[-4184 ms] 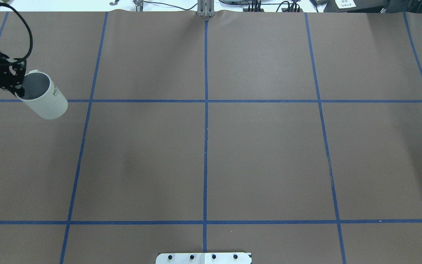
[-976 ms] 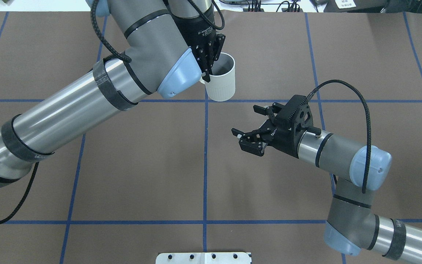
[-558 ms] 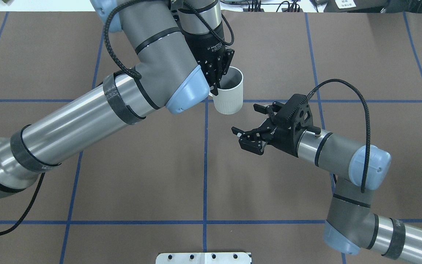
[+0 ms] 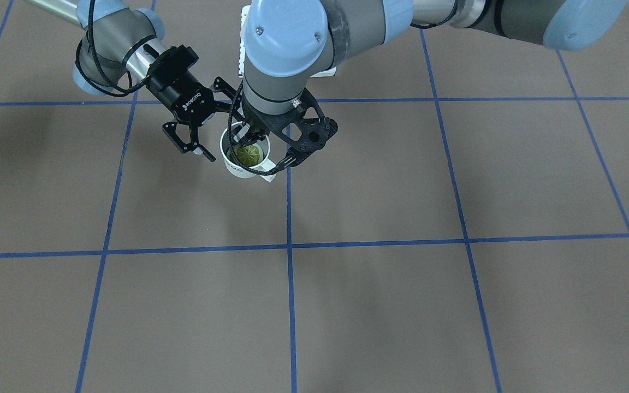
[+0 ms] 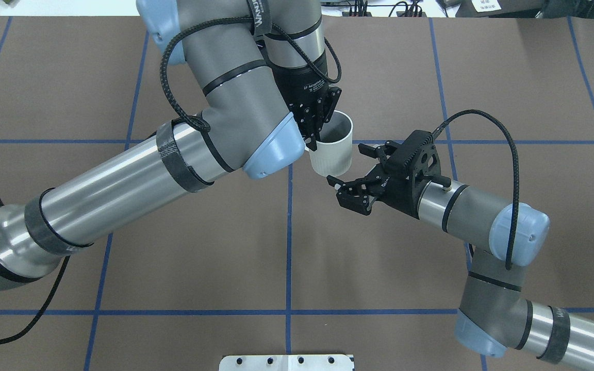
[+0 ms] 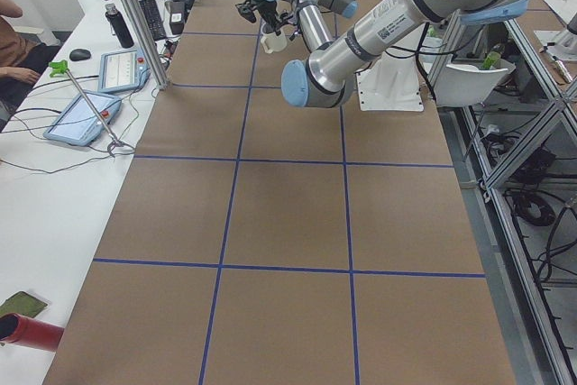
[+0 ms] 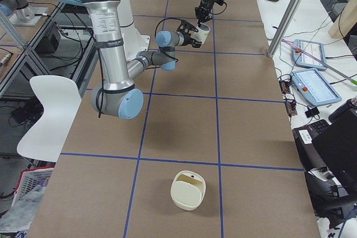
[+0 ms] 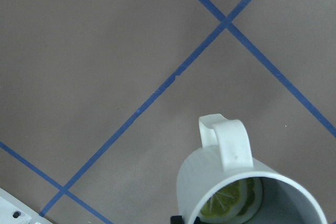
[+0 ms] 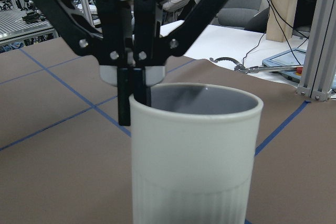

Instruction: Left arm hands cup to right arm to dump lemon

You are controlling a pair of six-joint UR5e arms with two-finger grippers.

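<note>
The white cup [image 5: 332,149] hangs upright above the table's middle, with the yellow-green lemon [image 4: 249,154] inside it. My left gripper [image 5: 316,135] is shut on the cup's rim, one finger inside and one outside. The left wrist view shows the cup [image 8: 231,182], its handle pointing away, and the lemon [image 8: 231,205]. My right gripper [image 5: 347,166] is open right beside the cup, its fingers spread toward the cup's lower part without closing on it. The right wrist view is filled by the cup [image 9: 194,156], with the left fingers [image 9: 128,93] on its rim.
Blue tape lines divide the brown table. A metal plate [image 5: 286,362] sits at the near edge. A cream round container [image 7: 188,190] stands far off at the table's right end. Tablets [image 7: 312,54] lie on the side bench.
My left arm has carried the cup from the far left to the table's middle and lowered it toward my right gripper. The right gripper stays open and has moved in beside the cup.
</note>
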